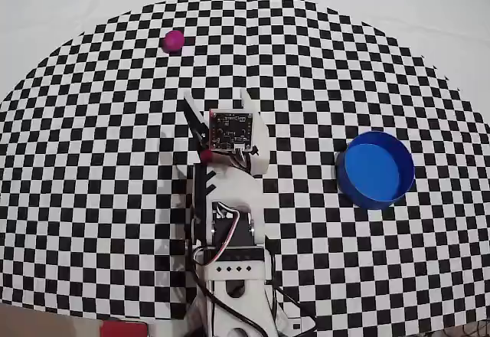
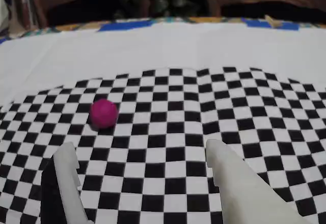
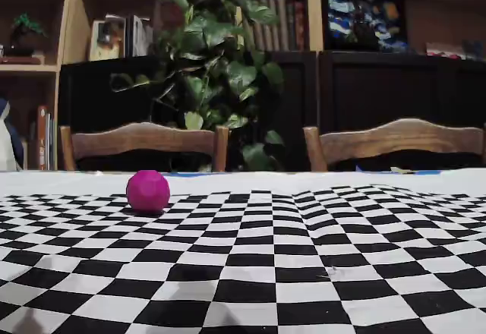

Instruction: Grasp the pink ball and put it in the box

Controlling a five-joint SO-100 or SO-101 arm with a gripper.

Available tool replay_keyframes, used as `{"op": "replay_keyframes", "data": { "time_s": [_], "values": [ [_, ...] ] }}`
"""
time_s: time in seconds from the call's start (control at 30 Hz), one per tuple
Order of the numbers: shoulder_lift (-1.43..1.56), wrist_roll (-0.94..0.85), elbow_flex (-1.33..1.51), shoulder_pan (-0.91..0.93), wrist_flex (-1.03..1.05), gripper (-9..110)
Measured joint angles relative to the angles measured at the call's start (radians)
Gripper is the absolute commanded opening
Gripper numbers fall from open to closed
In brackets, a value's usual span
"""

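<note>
The pink ball (image 1: 174,40) lies on the checkered cloth at the upper left of the overhead view, well beyond the arm. It also shows as the ball (image 2: 104,113) ahead and left of the fingers in the wrist view, and as the ball (image 3: 148,190) in the fixed view. My gripper (image 2: 137,150) is open, its white fingers wide apart with only checkered cloth between them. In the overhead view the gripper (image 1: 218,99) sits near the centre. The round blue box (image 1: 376,170) stands at the right, empty, far from the ball.
The arm's base (image 1: 230,276) occupies the lower centre of the overhead view. White cloth (image 2: 163,51) extends past the checkered area. Two wooden chairs (image 3: 144,140) and a leafy plant (image 3: 213,61) stand behind the table.
</note>
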Motion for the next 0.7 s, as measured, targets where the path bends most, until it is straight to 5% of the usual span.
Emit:
{"op": "replay_keyframes", "data": {
  "time_s": [0.7],
  "values": [
    [-0.055,-0.003,0.0,-0.132,-0.034,29]
  ]
}}
